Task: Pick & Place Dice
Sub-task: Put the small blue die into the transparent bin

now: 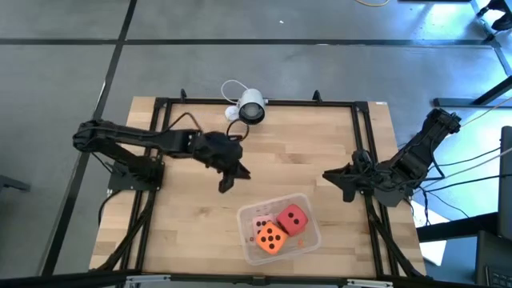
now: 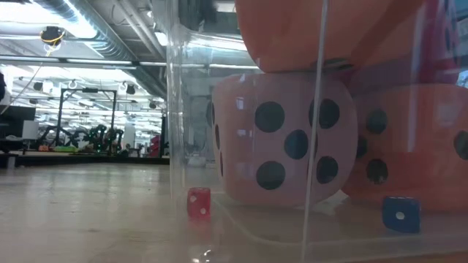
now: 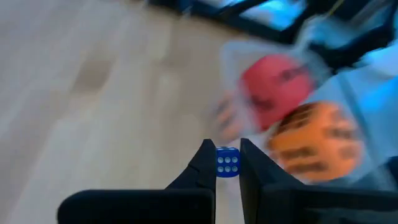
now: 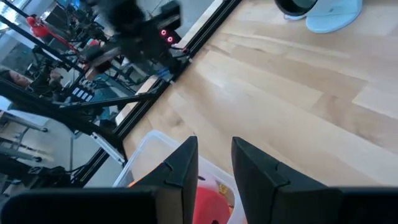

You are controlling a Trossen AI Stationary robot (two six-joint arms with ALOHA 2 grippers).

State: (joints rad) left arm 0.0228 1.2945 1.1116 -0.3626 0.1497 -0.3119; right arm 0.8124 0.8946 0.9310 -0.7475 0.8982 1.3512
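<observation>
A clear plastic tub point(image 1: 308, 202) stands near the table's front edge. In it are a red die point(image 1: 293, 218), an orange die point(image 1: 271, 237) and a pale pink die point(image 1: 260, 224). In the low view the pink die point(image 2: 285, 139) sits under an orange one. My left gripper point(image 1: 226, 182) hovers left of the tub, shut on a tiny blue die point(image 3: 227, 163). My right gripper point(image 1: 330, 176) waits open to the tub's right, nothing between its fingers point(image 4: 186, 162). A tiny red die point(image 2: 198, 201) rests inside the tub, and another tiny blue die point(image 2: 401, 213) shows low through the tub's wall. My left gripper pinches the tiny blue die by two opposite faces point(image 3: 219, 163), between its two fingers. The fingers slant down toward the tub. The die is lifted clear of the table, with a face of several white pips turned back toward the wrist.
A white and black camera point(image 1: 250, 106) stands at the table's far edge. A black frame point(image 1: 360, 128) runs around the wooden top. Bare wood lies between the tub and the camera.
</observation>
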